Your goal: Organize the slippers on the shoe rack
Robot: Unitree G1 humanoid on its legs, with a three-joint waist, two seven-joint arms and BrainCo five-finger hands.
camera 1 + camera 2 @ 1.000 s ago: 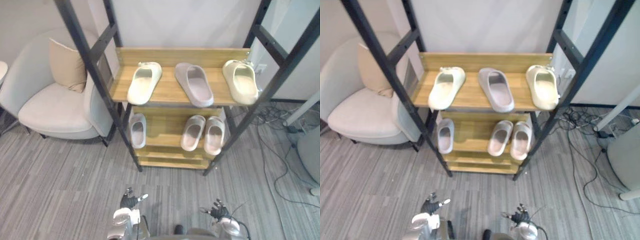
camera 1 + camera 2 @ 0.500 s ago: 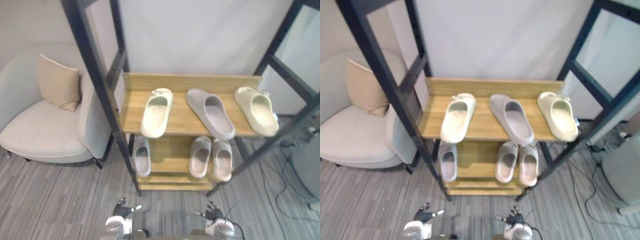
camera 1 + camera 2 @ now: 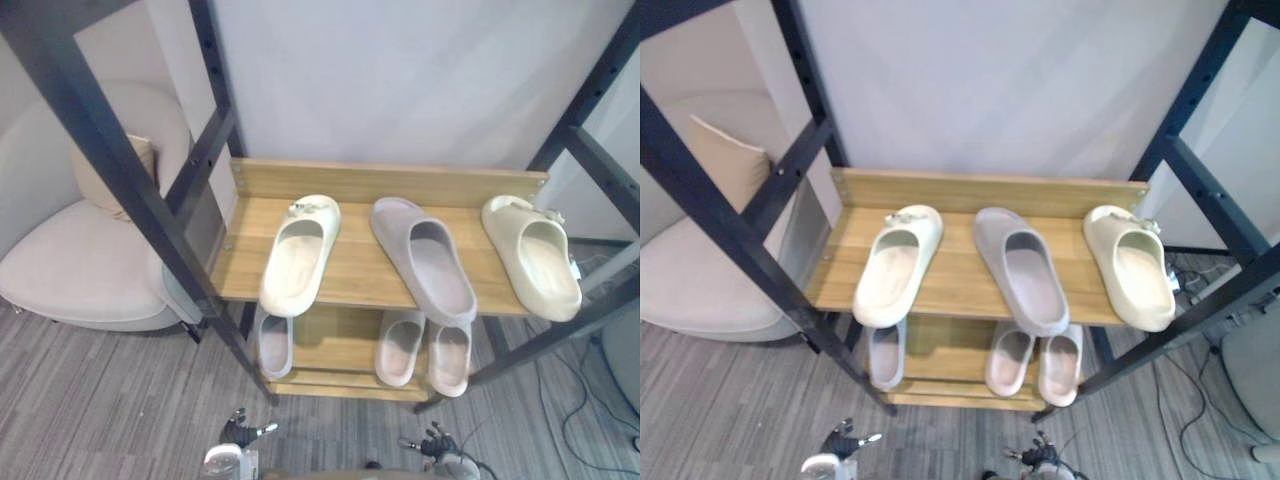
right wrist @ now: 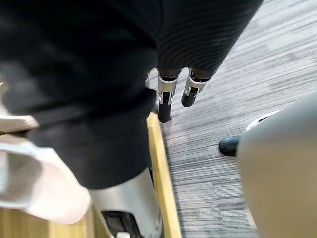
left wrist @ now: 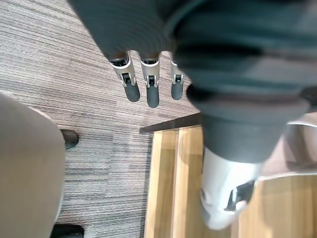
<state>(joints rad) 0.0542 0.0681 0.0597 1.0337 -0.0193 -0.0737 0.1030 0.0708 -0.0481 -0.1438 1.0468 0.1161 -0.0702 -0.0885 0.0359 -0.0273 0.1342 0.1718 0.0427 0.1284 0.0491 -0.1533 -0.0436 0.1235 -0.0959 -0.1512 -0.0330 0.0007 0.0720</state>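
A black-framed rack holds two wooden shelves. On the upper shelf (image 3: 355,290) a cream slipper (image 3: 298,255) lies at the left, a grey slipper (image 3: 425,260) in the middle and a second cream slipper (image 3: 532,258) at the right. The lower shelf (image 3: 340,345) carries one grey slipper (image 3: 274,345) at the left and a pale pinkish pair (image 3: 400,348) (image 3: 449,358) at the right. My left hand (image 3: 240,432) and right hand (image 3: 437,442) hang low in front of the rack, near the floor. Both are open and hold nothing, with straight fingers (image 5: 146,87) (image 4: 168,99).
A pale armchair (image 3: 70,270) with a tan cushion (image 3: 100,185) stands to the left of the rack, close to its black post (image 3: 130,190). Cables (image 3: 600,400) trail on the grey striped carpet at the right.
The camera has moved closer to the rack, so the shelves look larger and lower in the picture. No slipper has shifted. Both hands stay low and open.
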